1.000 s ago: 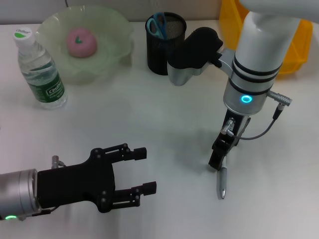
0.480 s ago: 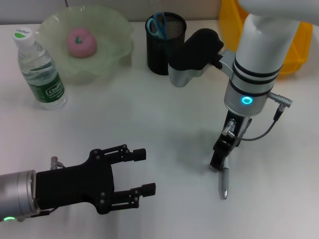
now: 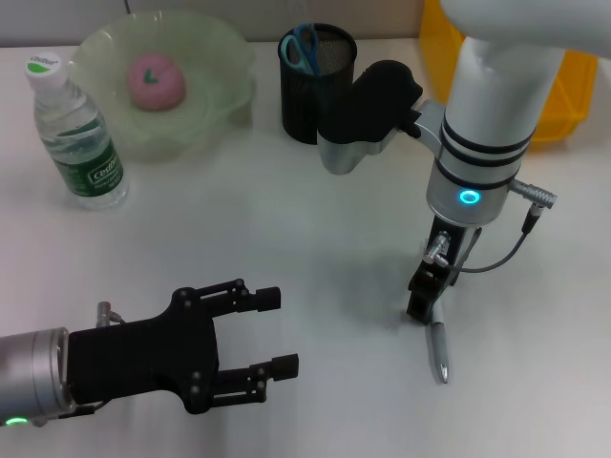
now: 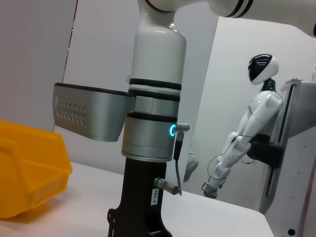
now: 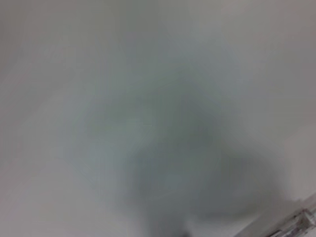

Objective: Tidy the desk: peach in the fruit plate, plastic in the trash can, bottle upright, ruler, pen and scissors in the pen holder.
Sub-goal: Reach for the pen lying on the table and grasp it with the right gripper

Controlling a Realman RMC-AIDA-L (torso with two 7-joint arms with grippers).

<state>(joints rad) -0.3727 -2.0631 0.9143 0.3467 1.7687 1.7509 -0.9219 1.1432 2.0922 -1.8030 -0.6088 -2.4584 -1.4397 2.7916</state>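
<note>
On the white desk (image 3: 286, 210), the right gripper (image 3: 423, 307) points straight down at the near right, its black tip meeting the upper end of a silver pen (image 3: 438, 349) that lies flat on the surface just nearer than it. Whether its fingers are closed around the pen or merely touching it cannot be told from the head view, and the right wrist view is only a grey blur with a silvery edge at one corner.

The left gripper (image 3: 267, 334) hovers low at the near left, its black fingers spread apart and holding nothing, well apart from the pen.

At the far left, a pink peach (image 3: 155, 79) sits in a pale green scalloped fruit plate (image 3: 224, 57). Just left of it, a clear plastic water bottle with a green label (image 3: 79, 143) stands upright. Right of the plate, a black mesh pen holder (image 3: 304, 105) holds blue-handled scissors (image 3: 304, 46). A yellow plastic bin (image 3: 563, 105) stands at the far right, partly behind the right arm; it shows too in the left wrist view (image 4: 29, 173).
</note>
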